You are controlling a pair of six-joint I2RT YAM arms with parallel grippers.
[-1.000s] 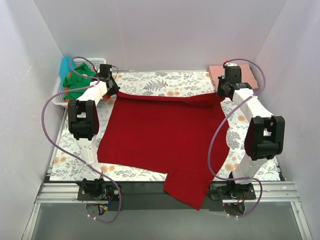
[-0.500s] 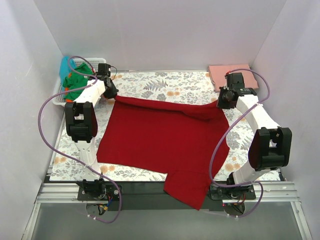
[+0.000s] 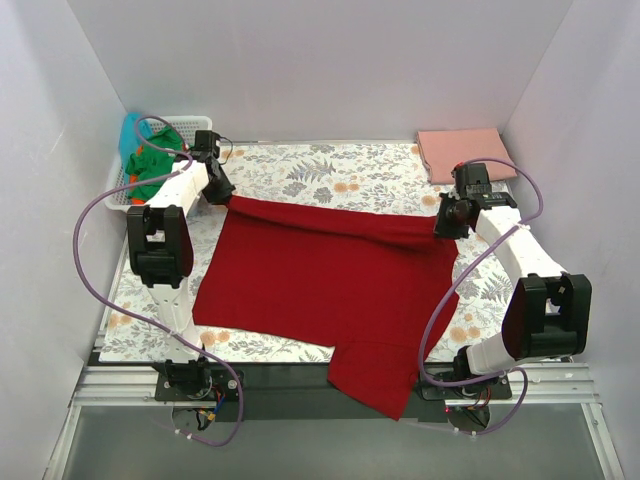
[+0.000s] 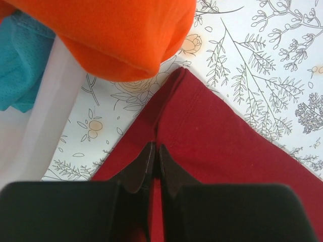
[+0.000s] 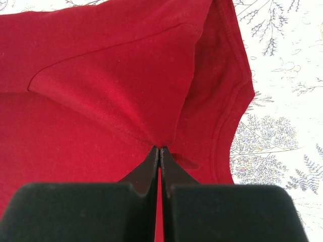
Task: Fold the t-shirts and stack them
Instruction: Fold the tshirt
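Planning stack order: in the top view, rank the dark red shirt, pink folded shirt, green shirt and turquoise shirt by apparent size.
1. dark red shirt
2. pink folded shirt
3. green shirt, bunched and partly hidden
4. turquoise shirt, only a sliver showing

So the spread t-shirt (image 3: 330, 280) covers the middle of the worktop (image 3: 330, 165), one part hanging over the near edge. At its far-left corner sits the left gripper (image 3: 222, 190), at its far-right the right gripper (image 3: 447, 220). The basket (image 3: 118, 199) is in the worktop's far-left corner with a pile of t-shirts (image 3: 155, 170) in it, and the folded t-shirt (image 3: 465, 152) is in the far-right corner.
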